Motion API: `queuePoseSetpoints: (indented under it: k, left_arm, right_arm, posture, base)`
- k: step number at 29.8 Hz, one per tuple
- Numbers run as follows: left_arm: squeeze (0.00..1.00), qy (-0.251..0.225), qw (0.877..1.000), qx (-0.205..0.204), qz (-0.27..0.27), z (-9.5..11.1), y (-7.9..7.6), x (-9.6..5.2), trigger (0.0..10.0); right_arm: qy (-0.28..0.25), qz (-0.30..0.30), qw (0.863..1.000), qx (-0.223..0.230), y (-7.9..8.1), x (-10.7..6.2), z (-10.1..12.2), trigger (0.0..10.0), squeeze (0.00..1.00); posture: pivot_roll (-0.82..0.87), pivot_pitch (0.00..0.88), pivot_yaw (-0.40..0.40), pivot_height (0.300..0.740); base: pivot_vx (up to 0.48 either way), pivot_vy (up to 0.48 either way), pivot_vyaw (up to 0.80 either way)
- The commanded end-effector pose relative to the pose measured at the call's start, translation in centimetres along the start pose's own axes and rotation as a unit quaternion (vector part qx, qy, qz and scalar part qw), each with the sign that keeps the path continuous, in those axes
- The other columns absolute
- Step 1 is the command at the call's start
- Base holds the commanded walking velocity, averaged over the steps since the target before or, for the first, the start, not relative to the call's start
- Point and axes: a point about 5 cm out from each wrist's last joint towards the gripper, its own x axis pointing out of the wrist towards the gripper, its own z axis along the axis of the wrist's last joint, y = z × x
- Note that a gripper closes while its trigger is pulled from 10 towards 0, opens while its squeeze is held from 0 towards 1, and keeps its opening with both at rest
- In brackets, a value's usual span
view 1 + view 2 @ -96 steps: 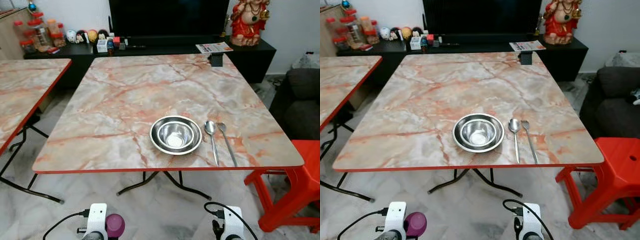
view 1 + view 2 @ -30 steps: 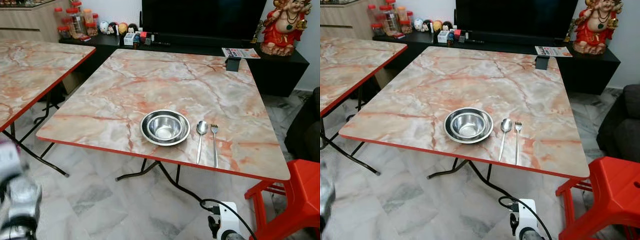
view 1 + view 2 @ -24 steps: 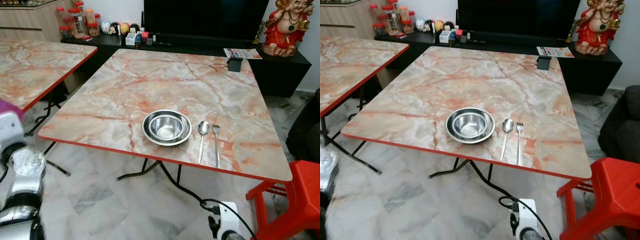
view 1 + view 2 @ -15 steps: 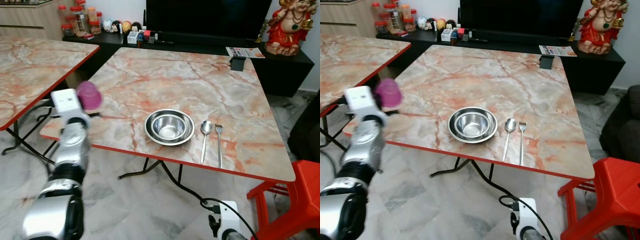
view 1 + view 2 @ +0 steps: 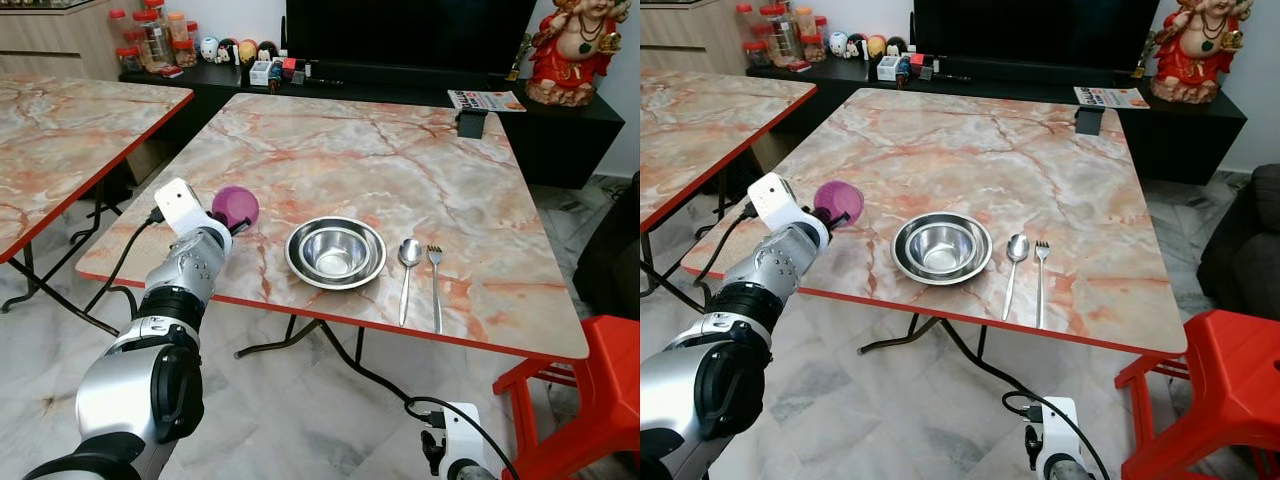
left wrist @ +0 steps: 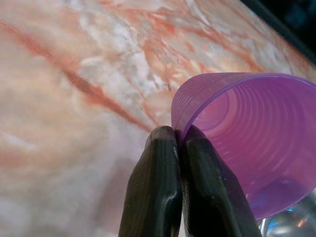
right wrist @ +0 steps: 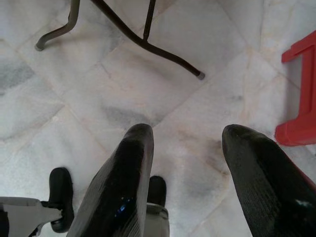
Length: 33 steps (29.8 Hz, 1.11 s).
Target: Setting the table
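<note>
My left gripper is shut on the rim of a purple plastic cup, holding it tilted just over the marble table, left of the steel bowl. The bowl rests on a steel plate near the front edge. A spoon and a fork lie side by side to the right of the bowl. My right gripper is open, hanging low over the floor below the table's front edge.
A second marble table stands to the left. A red plastic stool is at the front right. A dark TV cabinet with jars, small figures and a red statue runs behind the table. A small black box sits at its far edge.
My left arm has swung up from low on the left and carried the purple cup over the table, beside the bowl. The camera has shifted slightly. The right arm stays down.
</note>
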Motion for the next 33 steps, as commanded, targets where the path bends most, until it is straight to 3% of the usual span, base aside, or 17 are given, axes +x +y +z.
queuePoseSetpoints:
  k: [1, 3, 6, 15, 18, 23, 25, 29, 33]
  left_arm:
    - [0.0, 0.012, 0.995, 0.08, -0.052, 0.3, -1.1, 0.0, 10.0]
    - [0.0, 0.015, 0.993, 0.095, -0.064, 0.2, -1.2, 0.0, 10.0]
    - [0.0, 0.045, 0.977, 0.18, -0.1, -0.9, -1.5, -0.2, 10.0]
    - [0.0, 0.062, 0.983, 0.162, -0.063, -0.4, -1.0, 0.0, 10.0]
    - [0.0, 0.061, 0.991, 0.108, -0.04, 0.2, -0.7, 0.0, 10.0]
    - [0.0, 0.073, 0.996, 0.042, -0.032, 0.3, -1.0, 0.1, 10.0]
    - [0.0, 0.075, 0.996, 0.032, -0.033, 0.3, -1.1, 0.0, 10.0]
    - [0.0, 0.092, 0.994, -0.051, -0.032, 0.1, -1.9, 0.0, 10.0]
    - [0.0, 0.102, 0.991, -0.087, -0.014, 0.1, -2.2, 0.0, 10.0]
  right_arm:
    - [0.001, -0.005, 1.0, 0.009, 0.0, 0.0, -0.1, 10.0, 0.0]
    - [0.001, -0.005, 1.0, 0.009, 0.0, 0.0, -0.1, 10.0, 0.0]
    - [0.0, -0.004, 1.0, 0.011, 0.2, 0.0, -0.1, 10.0, 0.0]
    - [0.0, -0.004, 1.0, 0.015, 0.2, 0.0, 0.0, 10.0, 0.0]
    - [0.001, -0.007, 1.0, 0.017, 0.1, 0.0, -0.1, 10.0, 0.0]
    - [0.002, -0.009, 1.0, 0.019, 0.1, 0.0, -0.2, 10.0, 0.0]
    - [0.002, -0.009, 1.0, 0.02, 0.0, 0.0, -0.2, 10.0, 0.0]
    - [0.002, -0.011, 1.0, 0.021, -0.1, 0.0, -0.1, 10.0, 0.0]
    - [0.003, -0.012, 1.0, 0.022, -0.1, 0.0, -0.2, 10.0, 0.0]
  posture:
    - [-0.05, 0.0, 0.02, 0.74]
    - [-0.05, 0.0, 0.02, 0.74]
    - [-0.05, 0.0, 0.025, 0.74]
    - [-0.04, 0.0, 0.024, 0.74]
    - [-0.04, 0.0, 0.02, 0.74]
    - [-0.04, 0.0, 0.022, 0.74]
    - [-0.04, 0.0, 0.022, 0.74]
    - [-0.04, 0.0, 0.025, 0.74]
    - [-0.04, 0.0, 0.025, 0.74]
  base:
    - [0.0, 0.0, 0.0]
    - [0.0, 0.0, 0.0]
    - [0.0, 0.0, 0.0]
    - [0.0, 0.0, 0.0]
    - [0.0, 0.0, 0.0]
    - [0.0, 0.0, 0.0]
    - [0.0, 0.0, 0.0]
    - [0.0, 0.0, 0.0]
    - [0.0, 0.0, 0.0]
